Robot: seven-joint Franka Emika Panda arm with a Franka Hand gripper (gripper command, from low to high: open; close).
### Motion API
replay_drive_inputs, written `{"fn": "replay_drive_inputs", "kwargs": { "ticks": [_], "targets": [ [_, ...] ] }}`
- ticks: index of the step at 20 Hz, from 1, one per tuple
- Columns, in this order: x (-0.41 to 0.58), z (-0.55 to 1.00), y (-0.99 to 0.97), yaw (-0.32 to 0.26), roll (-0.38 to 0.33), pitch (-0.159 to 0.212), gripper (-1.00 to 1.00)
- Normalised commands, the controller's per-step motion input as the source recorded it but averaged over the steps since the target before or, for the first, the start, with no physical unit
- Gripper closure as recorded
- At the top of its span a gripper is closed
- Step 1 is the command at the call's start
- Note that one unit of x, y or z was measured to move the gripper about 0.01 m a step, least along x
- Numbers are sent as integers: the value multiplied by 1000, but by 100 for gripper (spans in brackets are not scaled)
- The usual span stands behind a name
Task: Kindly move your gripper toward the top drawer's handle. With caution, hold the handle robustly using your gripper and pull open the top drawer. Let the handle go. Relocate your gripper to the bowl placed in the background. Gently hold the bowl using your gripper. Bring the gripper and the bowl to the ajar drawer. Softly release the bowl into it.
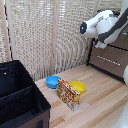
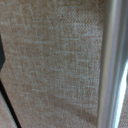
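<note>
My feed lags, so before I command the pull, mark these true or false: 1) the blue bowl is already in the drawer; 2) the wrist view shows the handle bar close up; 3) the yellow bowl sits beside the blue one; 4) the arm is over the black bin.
1) False. The blue bowl rests on the wooden floor, apart from the dresser.
2) True. The silver handle runs along the brown-grey top drawer front, close to the camera.
3) True. The yellow bowl sits next to the blue one, behind a printed box.
4) False. The arm is up by the dresser at the exterior view's right; the black bin is at its left.
</note>
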Motion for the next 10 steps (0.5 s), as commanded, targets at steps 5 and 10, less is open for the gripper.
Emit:
{"fn": "replay_drive_inputs", "kwargs": {
  "ticks": [5, 10],
  "targets": [
    [6, 65, 0, -5, 5, 2, 100],
    [0, 222, 0, -13, 4, 14, 100]
  ]
}}
